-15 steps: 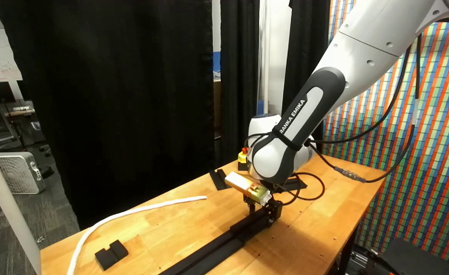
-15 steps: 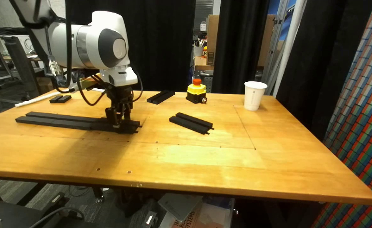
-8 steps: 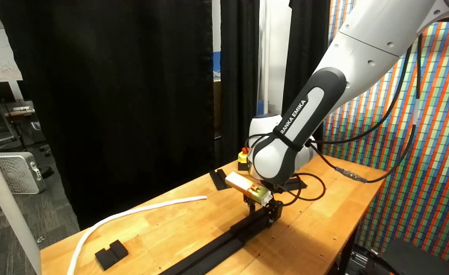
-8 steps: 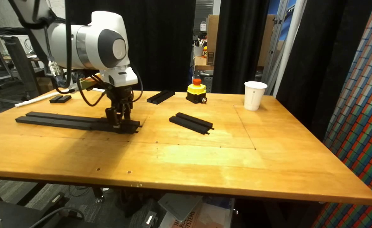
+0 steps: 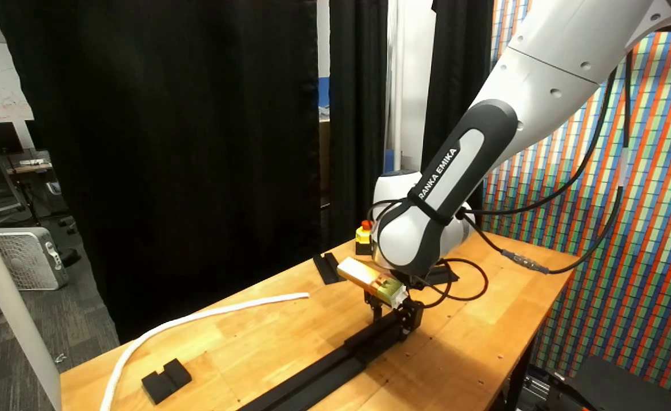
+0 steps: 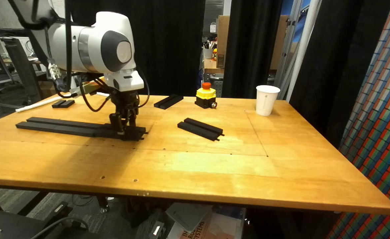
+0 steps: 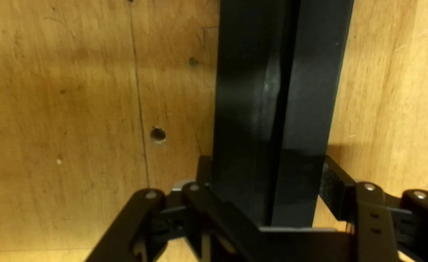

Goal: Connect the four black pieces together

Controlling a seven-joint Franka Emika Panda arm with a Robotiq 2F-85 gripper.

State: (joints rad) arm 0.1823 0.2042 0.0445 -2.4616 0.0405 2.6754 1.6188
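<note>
The wrist view shows the gripper (image 7: 266, 173) clamped to both sides of a black piece (image 7: 248, 153). In both exterior views it lies at the end of a long black rail (image 6: 57, 128) on the desk (image 6: 214, 172). An exterior view alone shows another black piece (image 6: 198, 130) whole, and a white cup (image 6: 266, 101).
</note>
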